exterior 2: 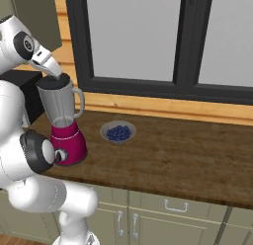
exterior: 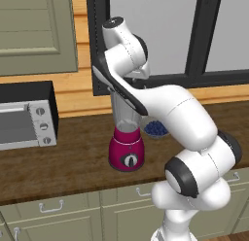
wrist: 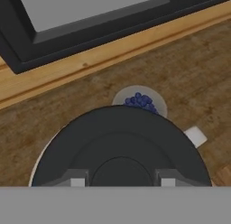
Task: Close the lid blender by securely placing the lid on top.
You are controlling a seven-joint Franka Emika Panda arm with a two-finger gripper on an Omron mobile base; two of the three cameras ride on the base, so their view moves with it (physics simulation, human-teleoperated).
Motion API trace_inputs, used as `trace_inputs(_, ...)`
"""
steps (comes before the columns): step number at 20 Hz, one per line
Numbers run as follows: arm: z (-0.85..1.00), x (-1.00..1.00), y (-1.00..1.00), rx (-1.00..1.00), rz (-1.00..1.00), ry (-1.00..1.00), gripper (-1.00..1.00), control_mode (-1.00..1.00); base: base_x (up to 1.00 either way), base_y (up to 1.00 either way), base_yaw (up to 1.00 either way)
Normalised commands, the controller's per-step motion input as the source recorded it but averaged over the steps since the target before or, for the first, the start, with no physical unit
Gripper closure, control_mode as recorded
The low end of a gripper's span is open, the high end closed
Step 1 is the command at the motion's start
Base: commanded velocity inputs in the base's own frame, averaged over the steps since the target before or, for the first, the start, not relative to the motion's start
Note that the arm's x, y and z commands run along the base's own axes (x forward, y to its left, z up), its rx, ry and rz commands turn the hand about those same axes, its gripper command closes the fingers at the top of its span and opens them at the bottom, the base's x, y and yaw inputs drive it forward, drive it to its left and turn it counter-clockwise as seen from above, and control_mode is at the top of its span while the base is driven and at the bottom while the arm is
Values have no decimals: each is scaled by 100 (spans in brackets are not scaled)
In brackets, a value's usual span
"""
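1. Hand view: the lid (wrist: 122, 146) sits directly under the camera, with the claw (wrist: 122, 181) pinching its raised centre between both finger tips.
2. Right base view: the lid (exterior 2: 53, 82) lies at the rim of the blender (exterior 2: 64, 123); whether it is fully seated or just above the rim cannot be told.
3. The blender stands on the table (exterior 2: 188, 155), near its front edge, with its handle to the right.
4. Risk: if the lid is off-centre or tilted at release, it may rest on 1 side of the rim and slide off.
5. Risk: excess downward force could tip the tall jar, which stands on a narrow base.
6. Risk: a sideways withdrawal could drag the lid off or nudge the jar.
7. Containers: the jar looks empty. The bowl of blueberries (exterior 2: 118, 132) stands just beside the blender.
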Motion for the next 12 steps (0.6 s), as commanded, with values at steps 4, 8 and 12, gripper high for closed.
trace_inputs(4, 0, 0, 1, 2, 0, 1, 100, -100, 0, 0, 0)
trace_inputs(8, 0, 0, 0, 12, 0, 13, 100, -100, 0, 0, 0)
trace_inputs(12, 0, 0, 0, 3, 0, 2, 100, -100, 0, 0, 0)
